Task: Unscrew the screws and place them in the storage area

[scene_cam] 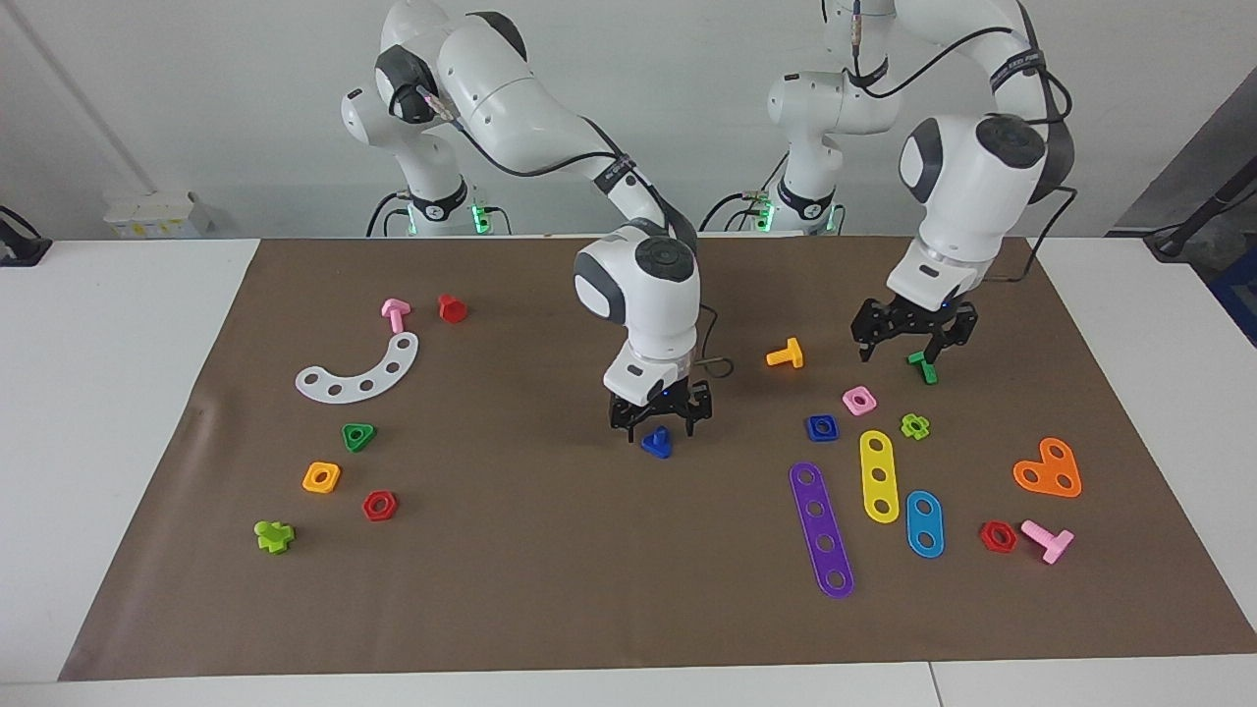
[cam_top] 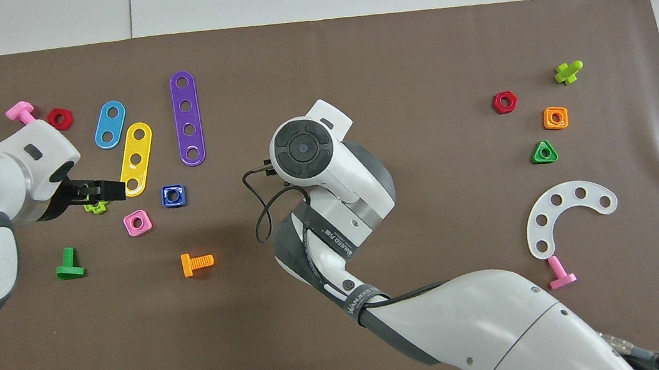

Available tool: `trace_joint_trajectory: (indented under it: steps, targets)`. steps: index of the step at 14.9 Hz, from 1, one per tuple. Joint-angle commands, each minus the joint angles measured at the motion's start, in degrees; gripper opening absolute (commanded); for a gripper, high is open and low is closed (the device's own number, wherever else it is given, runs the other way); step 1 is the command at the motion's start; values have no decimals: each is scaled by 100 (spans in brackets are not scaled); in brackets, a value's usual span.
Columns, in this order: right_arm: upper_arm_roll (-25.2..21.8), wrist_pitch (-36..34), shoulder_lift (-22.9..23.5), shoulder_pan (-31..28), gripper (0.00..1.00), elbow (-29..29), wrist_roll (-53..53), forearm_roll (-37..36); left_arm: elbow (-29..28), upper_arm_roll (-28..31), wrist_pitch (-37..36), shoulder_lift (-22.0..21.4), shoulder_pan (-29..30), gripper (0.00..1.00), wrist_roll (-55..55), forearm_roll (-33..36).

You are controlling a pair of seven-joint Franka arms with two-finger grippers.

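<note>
Facing view: R gripper over blue screw mid-mat, grip unclear. L gripper open, empty. You've still got carry to storage area.

mat on table | mid-mat: screw under right gripper | storage area, right arm's end: curved strip, triangular nut just farther from the robots | left arm's end: longest strip, middle strip, shortest strip side by side, heart plate nearest the mat edge | left gripper over lime-green nut; T-bolt lies nearer the robots than the strips
</note>
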Motion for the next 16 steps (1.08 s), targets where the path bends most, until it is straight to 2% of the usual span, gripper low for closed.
trace_joint_trajectory:
  steps: [1, 3, 5, 9, 12, 14, 16]
  targets:
    - [13, 8, -138, 42, 86, -268, 333, -174, 813, -43, -1119, -129, 401, 100, 512, 1]
    - [21, -63, -138, 42, 78, -251, 325, -218, 1595, -43, -1815, -41, 664, 100, 768, 1]
    - [21, -46, -138, 33, 77, -224, 334, -244, 2237, -35, -2316, 81, 797, 100, 909, 18]
    - [21, 199, -129, -19, 76, -189, 325, -254, 2986, -34, -2959, 346, 894, 100, 989, 10]
    - [21, 244, -129, -11, 73, -224, 325, -262, 2927, -43, -2961, 302, 859, 100, 989, 1]
    - [13, 253, -129, -2, 65, -242, 325, -288, 2856, -61, -2986, 259, 859, 100, 980, 1]
    - [21, 253, -120, -2, 62, -259, 334, -324, 2567, -61, -2908, 127, 850, 100, 962, 1]
